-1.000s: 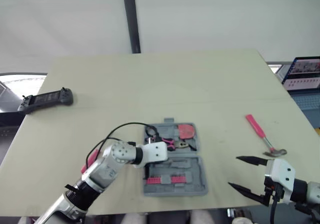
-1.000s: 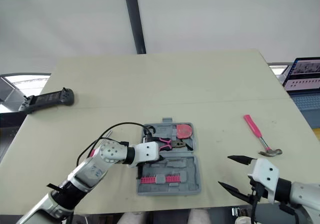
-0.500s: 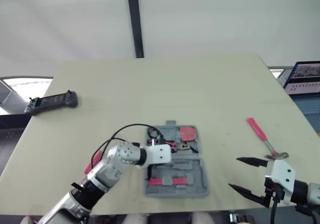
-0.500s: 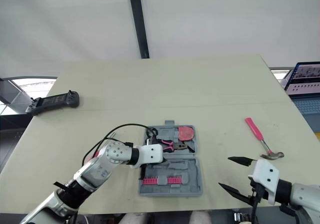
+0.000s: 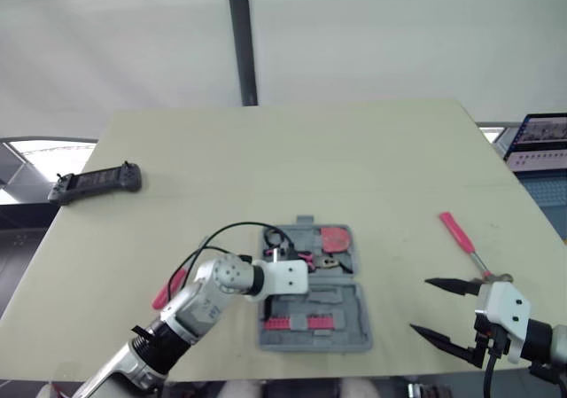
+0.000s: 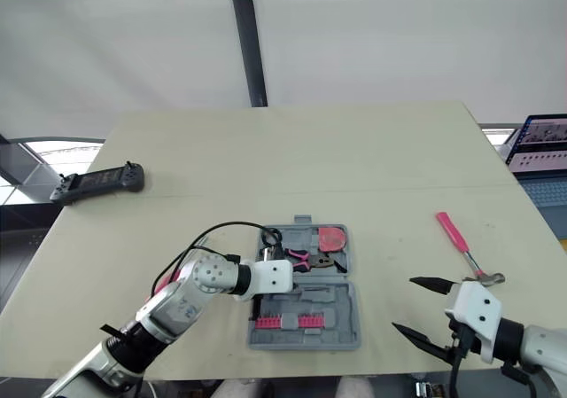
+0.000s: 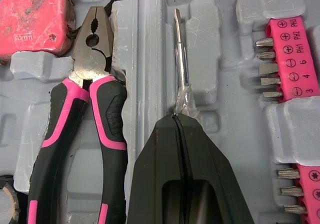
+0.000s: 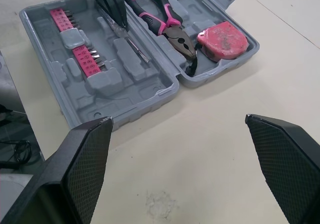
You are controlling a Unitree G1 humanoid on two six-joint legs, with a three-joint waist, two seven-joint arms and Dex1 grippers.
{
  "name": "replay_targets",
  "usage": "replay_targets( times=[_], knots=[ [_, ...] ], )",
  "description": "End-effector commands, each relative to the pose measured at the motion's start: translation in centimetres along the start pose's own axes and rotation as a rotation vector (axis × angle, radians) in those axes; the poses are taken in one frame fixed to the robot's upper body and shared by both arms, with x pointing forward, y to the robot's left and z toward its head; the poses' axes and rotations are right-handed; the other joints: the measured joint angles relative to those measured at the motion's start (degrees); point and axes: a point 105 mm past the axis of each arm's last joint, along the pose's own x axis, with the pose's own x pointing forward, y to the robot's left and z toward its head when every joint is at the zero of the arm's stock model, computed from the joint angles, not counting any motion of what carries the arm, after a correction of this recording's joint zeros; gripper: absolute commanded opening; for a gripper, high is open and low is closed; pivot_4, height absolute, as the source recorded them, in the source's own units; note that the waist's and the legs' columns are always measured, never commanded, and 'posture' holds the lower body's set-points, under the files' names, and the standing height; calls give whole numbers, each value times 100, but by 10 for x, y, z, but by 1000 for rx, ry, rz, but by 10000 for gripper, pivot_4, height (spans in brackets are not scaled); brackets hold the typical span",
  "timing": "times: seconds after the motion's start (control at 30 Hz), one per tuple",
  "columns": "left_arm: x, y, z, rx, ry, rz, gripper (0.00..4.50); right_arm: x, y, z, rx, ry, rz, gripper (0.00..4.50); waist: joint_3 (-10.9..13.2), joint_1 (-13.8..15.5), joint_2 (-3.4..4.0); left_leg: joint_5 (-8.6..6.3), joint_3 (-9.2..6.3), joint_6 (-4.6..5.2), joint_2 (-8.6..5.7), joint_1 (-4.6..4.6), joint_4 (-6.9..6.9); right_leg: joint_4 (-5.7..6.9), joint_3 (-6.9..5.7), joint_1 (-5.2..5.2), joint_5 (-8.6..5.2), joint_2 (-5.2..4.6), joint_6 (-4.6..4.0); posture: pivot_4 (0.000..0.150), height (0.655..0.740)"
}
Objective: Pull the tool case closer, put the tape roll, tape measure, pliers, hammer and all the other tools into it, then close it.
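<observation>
Little has shifted in the last second apart from the camera's tilt. My left gripper (image 7: pixel 176 119) stays low in the open tool case (image 8: pixel 150 102).

Left wrist view: my fingers are pinched shut on the screwdriver (image 7: pixel 181 59). Its blade lies just beside the hinge, in the half with the bit strip (image 7: pixel 295 59). Pliers (image 7: pixel 90 84) and tape measure (image 7: pixel 35 14) are bedded in the other half.

Head view: my right gripper (image 5: pixel 420 306) is spread wide and empty at the case's 3 o'clock. The hammer (image 5: pixel 456 232) lies loose on the table (image 5: pixel 266 167) at that gripper's 12 o'clock. The case sits near the table's near edge, with bare room from 10 to 2 o'clock.
</observation>
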Motion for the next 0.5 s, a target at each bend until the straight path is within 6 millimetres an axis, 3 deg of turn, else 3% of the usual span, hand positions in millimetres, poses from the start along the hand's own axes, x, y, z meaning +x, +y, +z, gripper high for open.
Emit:
replay_targets(
  times=[0.03, 0.5],
  knots=[
    [26, -66, -66, -145, 260, -220, 211, -1, -2, 11, -37, -21, 2, 45000, -7, 8, 3, -1, 0, 1, -1, 0, 0, -4, 0, 3, 0, -1, -1, 1500, 7400],
    [33, -76, -76, -158, 314, -281, 211, 1, -3, 11, -39, -22, 3, 45000, -8, 119, 3, -5, 0, 9, -14, -4, -1, -33, 2, 9, -9, -20, -18, 1500, 7400]
  ],
)
